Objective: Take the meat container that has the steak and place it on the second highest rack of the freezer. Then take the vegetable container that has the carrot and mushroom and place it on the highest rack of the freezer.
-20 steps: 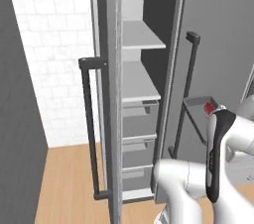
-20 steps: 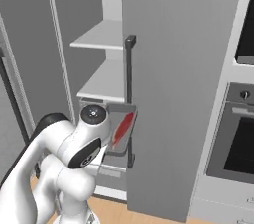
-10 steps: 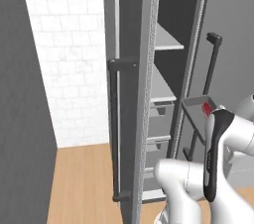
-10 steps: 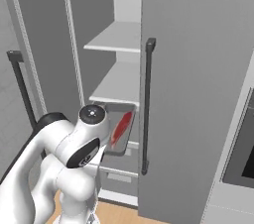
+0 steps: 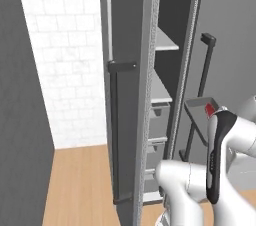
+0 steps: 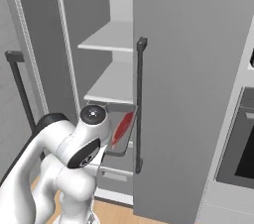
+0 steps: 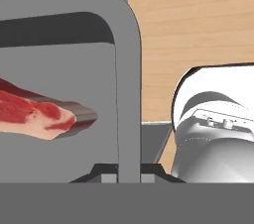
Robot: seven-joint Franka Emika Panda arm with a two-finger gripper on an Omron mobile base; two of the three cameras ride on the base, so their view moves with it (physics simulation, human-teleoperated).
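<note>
Centrally, in the right base view, the meat container (image 6: 120, 130) is a shallow dark-grey tray carried in the air in front of the open freezer (image 6: 193, 69), with the red steak (image 6: 122, 127) lying inside it. The tray sits just ahead of the arm's rounded wrist joint, near the long dark vertical bar handle (image 6: 139, 104) of the freezer door, and level with the lower part of that handle. Behind it, two pale shelves show in the interior: the highest rack (image 6: 110, 37) and the second rack (image 6: 114, 83) below it; the tray hangs slightly below the second rack's front edge.

From the left base view, the meat container (image 5: 199, 109) appears at an angle from above beside the arm's dark forearm strip, with a small patch of steak (image 5: 209, 112) visible. The freezer (image 5: 131, 95) stands with its door edge toward the camera, and grey drawers (image 5: 158, 120) lie under the shelves.

Along the hand view, the gripper (image 7: 129, 174) has its jaws closed narrowly on the tray's rim (image 7: 128, 94); the steak (image 7: 34, 111) rests on the tray floor to one side.
</note>
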